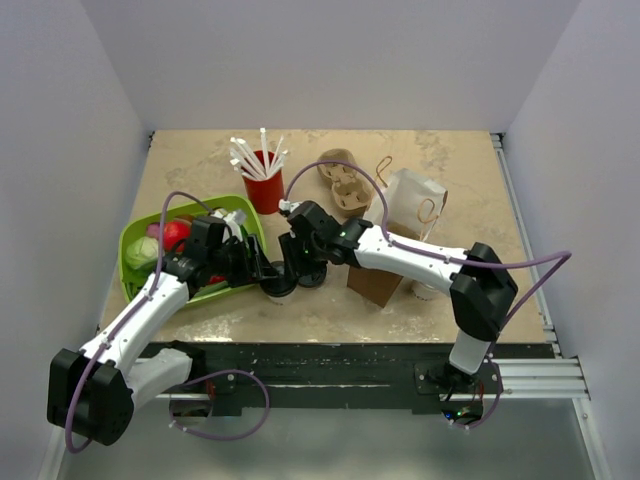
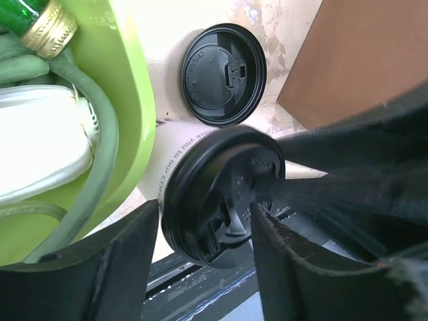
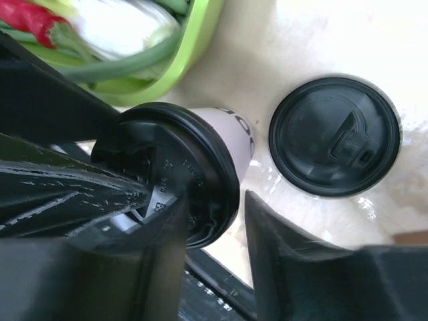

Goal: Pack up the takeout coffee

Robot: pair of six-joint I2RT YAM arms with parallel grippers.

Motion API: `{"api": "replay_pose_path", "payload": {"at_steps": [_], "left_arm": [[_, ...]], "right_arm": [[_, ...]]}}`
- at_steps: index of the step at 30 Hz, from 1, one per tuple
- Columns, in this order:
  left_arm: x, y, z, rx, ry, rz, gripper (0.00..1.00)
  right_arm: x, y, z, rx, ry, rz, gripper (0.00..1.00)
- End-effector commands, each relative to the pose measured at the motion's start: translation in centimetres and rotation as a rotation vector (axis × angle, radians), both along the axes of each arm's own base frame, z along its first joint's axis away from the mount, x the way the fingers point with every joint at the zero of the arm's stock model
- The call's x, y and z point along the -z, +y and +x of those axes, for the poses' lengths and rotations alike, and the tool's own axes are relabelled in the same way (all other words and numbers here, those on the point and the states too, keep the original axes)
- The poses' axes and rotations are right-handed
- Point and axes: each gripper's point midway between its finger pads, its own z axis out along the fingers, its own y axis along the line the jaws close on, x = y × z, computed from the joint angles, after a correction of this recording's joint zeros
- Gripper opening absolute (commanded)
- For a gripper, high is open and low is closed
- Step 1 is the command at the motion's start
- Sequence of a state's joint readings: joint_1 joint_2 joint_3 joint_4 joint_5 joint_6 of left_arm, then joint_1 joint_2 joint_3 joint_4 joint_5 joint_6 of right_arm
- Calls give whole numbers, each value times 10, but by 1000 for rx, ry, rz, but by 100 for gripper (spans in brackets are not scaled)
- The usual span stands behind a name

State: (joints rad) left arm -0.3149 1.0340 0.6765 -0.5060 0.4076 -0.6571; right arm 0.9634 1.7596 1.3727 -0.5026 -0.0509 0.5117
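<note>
okay, top view: my takeout coffee (image 2: 200, 194), white paper cup with its black sip lid on, sits on the worktop (image 1: 450, 150) down at 6 o'clock, close to the near edge, and both my arms crowd in on it. my left tool (image 2: 205, 212) comes in from 9 o'clock, jaws apart, one finger just outside the lid's rim, the other lying across the lid's middle. my right tool (image 3: 215, 200) comes in from 3 o'clock, jaws apart too, one finger over the lid, the other off the rim above bare worktop. neither is clamped on the cup; whether any pad actually presses the lid, i can't tell. a loose black lid (image 2: 224, 73) lies flat just beside the cup, at its 12 o'clock from my left wrist. the green tray (image 2: 134, 100) of vegetables sits right against the cup at 9 o'clock. brown bag (image 1: 375, 285) at the cup's 3 o'clock, and back at 12 the red cup (image 1: 265, 192) of straws, a cardboard carrier (image 1: 345, 185) and a white bag (image 1: 415, 205).
</note>
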Motion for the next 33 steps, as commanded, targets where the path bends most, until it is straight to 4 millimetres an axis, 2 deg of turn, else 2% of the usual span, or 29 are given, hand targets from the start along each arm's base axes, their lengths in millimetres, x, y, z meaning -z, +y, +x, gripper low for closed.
{"api": "replay_pose_path", "payload": {"at_steps": [1, 3, 7, 9, 10, 11, 13, 15, 18, 23, 25, 27, 28, 29, 33], "left_arm": [[3, -3, -6, 57, -14, -3, 57], [11, 1, -9, 48, 8, 20, 54], [23, 9, -13, 32, 33, 59, 40], [27, 13, -14, 20, 37, 85, 38], [28, 15, -14, 18, 39, 95, 37], [29, 16, -14, 17, 40, 102, 37], [29, 17, -15, 21, 37, 108, 36], [30, 17, -16, 25, 39, 111, 36], [30, 10, -19, 55, 47, 74, 41], [21, 2, -18, 81, 21, 23, 48], [15, 0, -17, 85, 4, 10, 54], [9, -2, -15, 91, -16, -1, 61], [7, -2, -15, 94, -21, -6, 63], [3, -4, -15, 99, -28, -15, 64], [-7, -8, -13, 117, -56, -42, 71]], "right_arm": [[5, -2, 2, 71, 22, -1, 21], [8, -8, 4, 101, 28, -17, 12], [8, -15, -1, 126, 79, 27, 0], [1, -17, -1, 131, 105, 73, 0], [4, -20, -6, 123, 135, 90, 0], [-7, -16, -6, 105, 160, 164, 0], [-12, -17, -9, 103, 194, 216, 0], [-28, -16, -10, 82, 184, 273, 0], [-41, -16, -12, 63, 165, 305, 0], [-33, -26, -8, 82, 137, 239, 0], [-28, -28, -8, 78, 139, 223, 3], [-27, -29, -6, 80, 127, 218, 10], [-29, -29, -5, 79, 122, 218, 14], [-31, -29, -3, 82, 109, 219, 24], [-48, -27, 3, 64, 54, 226, 38]]}}
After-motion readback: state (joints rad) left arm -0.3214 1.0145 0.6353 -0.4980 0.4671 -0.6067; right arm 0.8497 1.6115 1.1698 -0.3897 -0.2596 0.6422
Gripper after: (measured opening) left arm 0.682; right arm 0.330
